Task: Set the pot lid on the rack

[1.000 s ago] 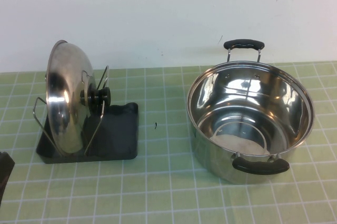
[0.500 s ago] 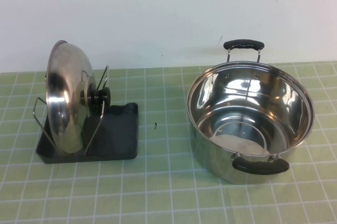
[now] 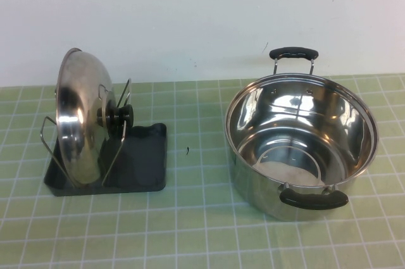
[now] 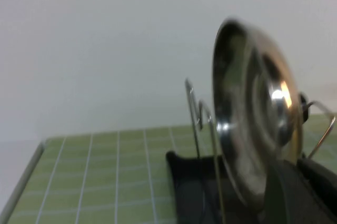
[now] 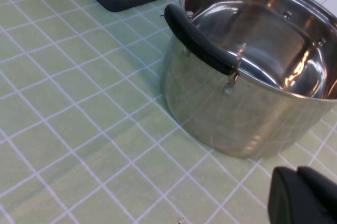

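Observation:
The pot lid (image 3: 79, 117) stands on edge in the wire loops of the rack (image 3: 142, 164) at the left, its black knob (image 3: 120, 116) facing right. No gripper touches it. Neither gripper shows in the high view. In the left wrist view my left gripper (image 4: 300, 163) is a dark shape low in front of the lid's shiny underside (image 4: 253, 113) and the rack's wires (image 4: 197, 113); its fingers lie together, empty. In the right wrist view my right gripper (image 5: 297, 174) is shut and empty, over the mat beside the pot.
A deep steel pot (image 3: 300, 142) with two black handles stands open at the right; it also shows in the right wrist view (image 5: 253, 76). A green checked mat (image 3: 190, 231) covers the table. A white wall rises behind.
The dark tip of my left gripper, at the bottom left corner of the high view a second ago, has drawn back out of view. Lid, rack and pot have not moved.

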`<state>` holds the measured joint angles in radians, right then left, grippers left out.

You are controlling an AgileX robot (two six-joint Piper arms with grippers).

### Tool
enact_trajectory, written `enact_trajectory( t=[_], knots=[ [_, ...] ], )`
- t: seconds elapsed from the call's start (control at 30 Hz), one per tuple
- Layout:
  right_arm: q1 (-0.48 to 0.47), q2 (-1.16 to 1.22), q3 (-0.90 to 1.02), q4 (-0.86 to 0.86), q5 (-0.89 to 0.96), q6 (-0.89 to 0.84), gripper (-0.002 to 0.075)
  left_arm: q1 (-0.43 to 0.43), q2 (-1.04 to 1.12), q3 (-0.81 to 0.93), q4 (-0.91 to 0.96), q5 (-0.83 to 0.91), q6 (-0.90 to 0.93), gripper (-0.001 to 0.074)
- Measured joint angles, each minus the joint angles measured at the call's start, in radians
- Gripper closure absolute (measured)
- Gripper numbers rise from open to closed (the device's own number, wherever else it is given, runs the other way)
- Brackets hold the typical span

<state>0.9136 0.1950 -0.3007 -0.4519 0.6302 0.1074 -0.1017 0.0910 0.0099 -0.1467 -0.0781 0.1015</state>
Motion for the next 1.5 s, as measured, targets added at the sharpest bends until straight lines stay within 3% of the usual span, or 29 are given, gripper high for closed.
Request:
enact_trajectory(
  t=[0.17,0.4,1.5],
  knots=[
    [0.000,0.000,0.000,0.000,0.000,0.000,0.0727,0.059,-0.083,0.010,0.107,0.110,-0.139,0.0736],
    [0.000,0.000,0.002,0.000,0.000,0.000,0.0727,0.063,-0.101,0.010,0.116,0.374,-0.237,0.0736],
    [0.000,0.000,0.002,0.000,0.000,0.002,0.0727,0.063,-0.103,0.008,0.116,0.385,-0.212,0.0737]
  ],
)
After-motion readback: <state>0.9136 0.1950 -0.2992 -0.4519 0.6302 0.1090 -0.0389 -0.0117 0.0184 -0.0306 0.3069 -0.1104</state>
